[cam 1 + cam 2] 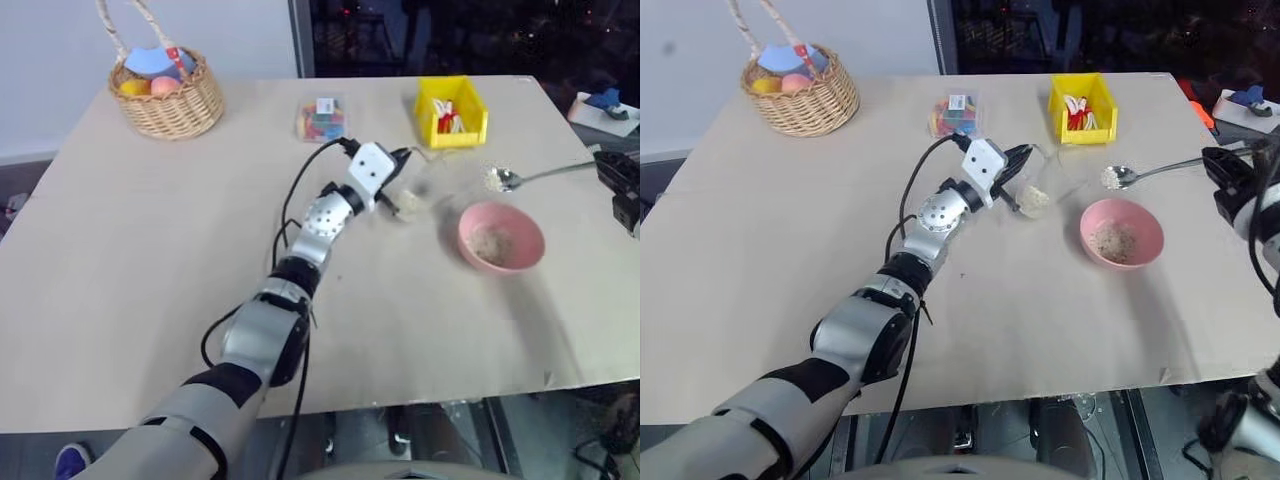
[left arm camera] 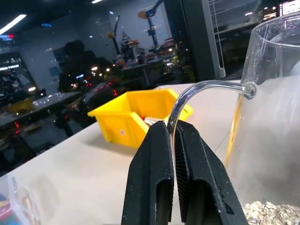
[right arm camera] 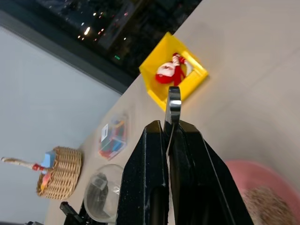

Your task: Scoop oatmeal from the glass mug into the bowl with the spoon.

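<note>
My left gripper (image 2: 172,126) is shut on the thin handle of the glass mug (image 1: 1037,185), which stands mid-table with pale oatmeal (image 1: 1034,198) at its bottom. To its right lies the pink bowl (image 1: 527,240), holding a small heap of oatmeal (image 1: 490,243). My right gripper (image 3: 168,126) is shut on the handle of the silver spoon (image 1: 545,175). The spoon is held level above the table just behind the bowl, with some oatmeal in its scoop (image 1: 1108,178). The mug (image 3: 103,197) and the bowl (image 3: 253,183) also appear in the right wrist view.
A yellow bin (image 1: 478,112) with red and white pieces stands behind the mug. A clear box of colourful pieces (image 1: 322,118) sits left of it, and a wicker basket (image 1: 165,105) is at the far left corner. The table's right edge (image 1: 590,300) runs well away from the bowl.
</note>
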You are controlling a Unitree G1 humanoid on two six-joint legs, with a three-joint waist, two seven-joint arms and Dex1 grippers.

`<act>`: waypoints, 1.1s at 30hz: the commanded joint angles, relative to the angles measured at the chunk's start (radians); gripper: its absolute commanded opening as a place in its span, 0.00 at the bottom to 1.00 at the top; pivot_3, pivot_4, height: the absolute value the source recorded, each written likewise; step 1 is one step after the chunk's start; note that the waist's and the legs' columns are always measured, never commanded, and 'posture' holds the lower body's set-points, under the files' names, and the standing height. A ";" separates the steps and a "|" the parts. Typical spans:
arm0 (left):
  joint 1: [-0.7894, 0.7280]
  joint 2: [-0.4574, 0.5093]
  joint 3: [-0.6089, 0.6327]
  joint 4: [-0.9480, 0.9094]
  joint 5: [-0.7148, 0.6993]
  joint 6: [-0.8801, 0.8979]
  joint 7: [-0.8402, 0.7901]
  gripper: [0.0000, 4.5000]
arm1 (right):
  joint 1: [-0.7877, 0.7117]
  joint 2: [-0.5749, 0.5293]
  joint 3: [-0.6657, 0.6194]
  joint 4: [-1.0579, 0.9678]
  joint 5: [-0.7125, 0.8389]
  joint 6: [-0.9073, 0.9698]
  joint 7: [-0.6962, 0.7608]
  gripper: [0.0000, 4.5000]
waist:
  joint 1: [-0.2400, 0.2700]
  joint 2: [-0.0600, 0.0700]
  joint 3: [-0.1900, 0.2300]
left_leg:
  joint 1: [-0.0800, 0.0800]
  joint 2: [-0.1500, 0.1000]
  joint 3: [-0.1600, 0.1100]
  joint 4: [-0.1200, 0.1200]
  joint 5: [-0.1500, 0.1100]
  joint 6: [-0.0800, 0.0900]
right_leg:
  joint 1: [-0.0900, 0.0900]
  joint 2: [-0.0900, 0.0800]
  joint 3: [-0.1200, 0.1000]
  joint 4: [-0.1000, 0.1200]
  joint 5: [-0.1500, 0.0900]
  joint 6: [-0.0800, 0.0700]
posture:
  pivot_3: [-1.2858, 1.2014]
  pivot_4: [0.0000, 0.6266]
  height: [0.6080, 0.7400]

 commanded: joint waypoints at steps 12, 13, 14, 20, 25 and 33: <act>-0.024 0.015 0.035 -0.040 -0.042 -0.030 -0.009 0.01 | 0.116 -0.413 0.301 -0.236 -0.455 -0.015 0.452 0.00 | 0.005 0.000 0.000 | 0.001 0.000 -0.002 0.001 -0.003 0.006 | 0.000 0.001 0.005 -0.002 0.001 0.002 | 0.52 0.24 1.00; -0.016 0.019 0.040 -0.050 -0.048 -0.027 -0.011 0.01 | 0.121 -0.464 0.343 -0.275 -0.552 -0.027 0.516 0.00 | 0.007 0.000 0.000 | 0.001 0.000 -0.003 0.001 -0.003 0.005 | 0.000 0.001 0.004 -0.002 0.001 0.002 | 0.52 0.24 1.00; -0.008 0.023 0.046 -0.060 -0.055 -0.022 -0.012 0.01 | 0.133 -0.510 0.375 -0.307 -0.640 -0.040 0.577 0.00 | 0.010 0.000 0.000 | 0.001 0.000 -0.003 0.001 -0.003 0.005 | 0.000 0.001 0.004 -0.003 0.001 0.002 | 0.52 0.24 1.00; 0.071 0.050 0.083 -0.160 -0.107 0.017 -0.019 0.01 | 0.211 -0.556 0.380 -0.356 -0.955 -0.185 0.824 0.00 | 0.019 -0.001 0.000 | -0.001 0.000 -0.004 0.001 -0.001 0.002 | 0.001 0.000 0.002 -0.007 0.002 0.004 | 0.52 0.24 1.00; 0.160 0.062 0.113 -0.277 -0.154 0.058 -0.020 0.01 | 0.079 -0.343 0.273 -0.299 -0.634 -0.203 0.748 0.00 | 0.019 -0.003 0.001 | -0.001 -0.001 -0.004 0.003 -0.001 0.003 | 0.002 0.000 0.002 -0.007 0.003 0.006 | 0.52 0.24 1.00; 0.306 0.079 0.117 -0.487 -0.193 0.134 -0.029 0.01 | -0.176 -0.149 0.448 -0.222 -0.491 -0.199 0.623 0.00 | 0.015 -0.002 0.001 | 0.001 0.000 -0.002 0.004 -0.001 0.002 | 0.002 0.001 0.004 -0.004 0.004 0.005 | 0.52 0.24 1.00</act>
